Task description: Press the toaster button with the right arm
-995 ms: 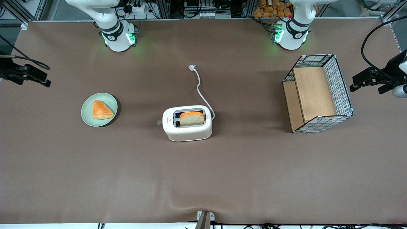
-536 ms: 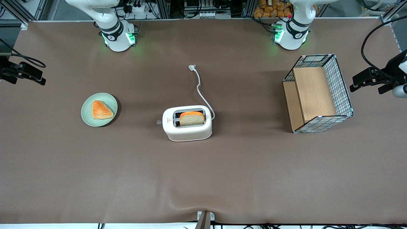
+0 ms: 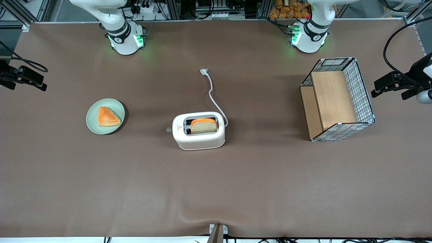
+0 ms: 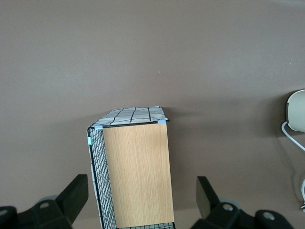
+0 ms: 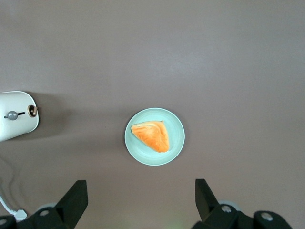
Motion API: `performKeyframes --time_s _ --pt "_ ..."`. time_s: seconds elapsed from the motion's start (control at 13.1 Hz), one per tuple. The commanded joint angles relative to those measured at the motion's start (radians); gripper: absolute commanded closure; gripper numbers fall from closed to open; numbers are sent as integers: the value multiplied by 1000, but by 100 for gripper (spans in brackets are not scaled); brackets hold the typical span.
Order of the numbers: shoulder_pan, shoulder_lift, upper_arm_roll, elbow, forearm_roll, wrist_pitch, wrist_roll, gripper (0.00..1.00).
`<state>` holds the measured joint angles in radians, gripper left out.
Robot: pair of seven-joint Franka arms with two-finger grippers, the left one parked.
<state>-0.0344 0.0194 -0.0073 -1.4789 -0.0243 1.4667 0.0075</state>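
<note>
Meanwhile, bread (image 3: 203, 126) in toaster (image 3: 198, 131); fingers (image 5: 141, 202) apart.

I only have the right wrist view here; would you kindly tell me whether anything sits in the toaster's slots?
Observer: Yes, a slice of bread stands in the toaster.
Operator: Thank you. Where is the gripper relative to the button?
Observer: The open gripper hangs at the working arm's end of the table, well apart from the button; the plate lies roughly between them.
Operator: Anything else on the table?
Observer: A wire basket stands toward the parked arm's end.
</note>
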Motion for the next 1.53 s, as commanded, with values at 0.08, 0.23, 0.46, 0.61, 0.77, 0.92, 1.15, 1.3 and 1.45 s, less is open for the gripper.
performKeyframes --time_s 0.08,0.23,0.46,0.61,0.77,0.92,1.15,1.3,1.45 --pt "-7 5 10 25 -17 -12 70 0" --pt "-13 5 7 25 -3 -12 104 0" --pt "-13 5 7 25 -5 -13 88 0" --pt "-13 4 7 22 -5 -16 82 0" --pt "-12 1 4 16 -5 -17 66 0" --pt "-10 -1 -14 12 -5 -13 19 0" --pt "-7 1 -16 12 -5 -16 19 0" --pt "-7 1 -16 12 -3 -16 22 0" --pt "-10 2 -17 12 -3 -16 25 0"
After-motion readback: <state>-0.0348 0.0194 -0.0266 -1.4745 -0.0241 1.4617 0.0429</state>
